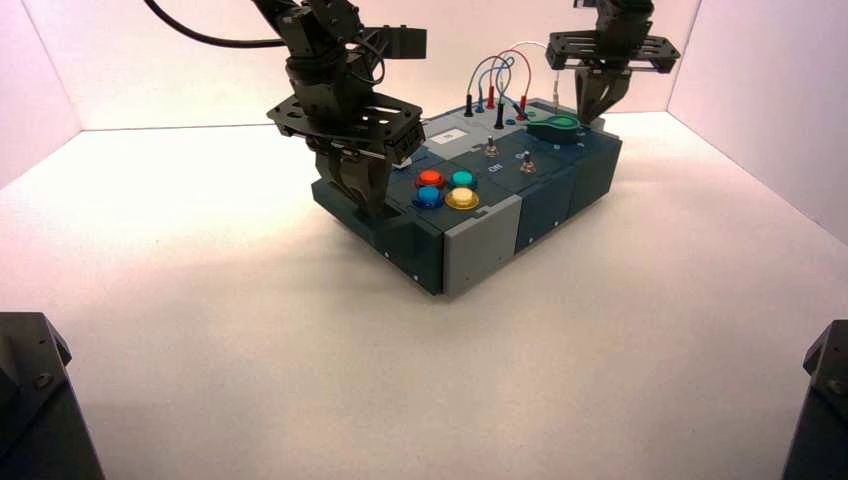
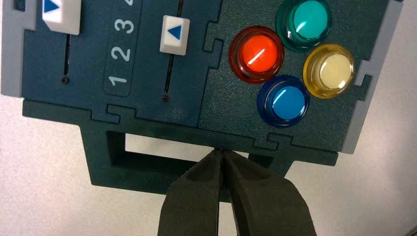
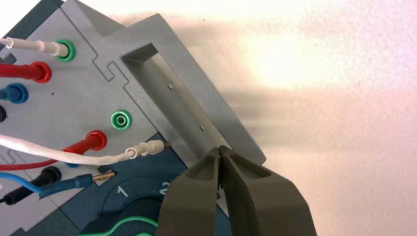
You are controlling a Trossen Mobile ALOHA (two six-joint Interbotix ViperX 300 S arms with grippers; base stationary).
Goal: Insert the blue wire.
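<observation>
The blue wire ends in a blue plug that lies loose on the box top, its metal pin bare, next to a black plug. Its other blue plug sits in a socket. In the high view the wire arches over the box's far end. My right gripper is shut and empty, hovering by the grey handle at that end. My left gripper is shut too, tips at the dark handle on the box's opposite end.
A white wire's plug also lies loose, near an empty green socket. Red plugs and another white plug are seated. A green knob and toggle switches stand nearby. Coloured buttons and sliders lie under the left gripper.
</observation>
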